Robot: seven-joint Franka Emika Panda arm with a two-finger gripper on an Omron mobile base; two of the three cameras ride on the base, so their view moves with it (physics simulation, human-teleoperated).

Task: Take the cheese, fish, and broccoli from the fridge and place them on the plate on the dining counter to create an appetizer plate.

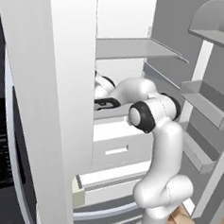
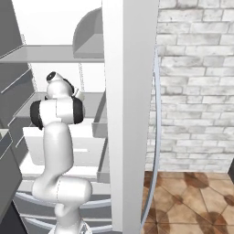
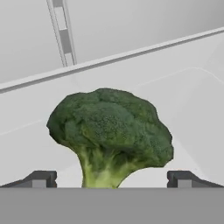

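Observation:
The broccoli (image 3: 109, 127), a dark-green lumpy floret on a pale green stalk, stands upright on a pale shelf inside the fridge (image 1: 132, 48). My gripper (image 3: 111, 179) is open right in front of it. One dark fingertip sits on each side of the stalk, both well apart from it. In the left base view my arm reaches into the fridge above the white drawer (image 1: 116, 149), and the fridge's open left door hides the hand. The cheese, fish, plate and dining counter are out of view.
Grey door bins (image 1: 205, 99) stick out on the open door to the right of the arm. A shelf (image 2: 50, 54) runs above the arm. The fridge's white door edge (image 2: 130, 114) stands close beside the arm, with a brick wall (image 2: 196, 82) and tiled floor beyond.

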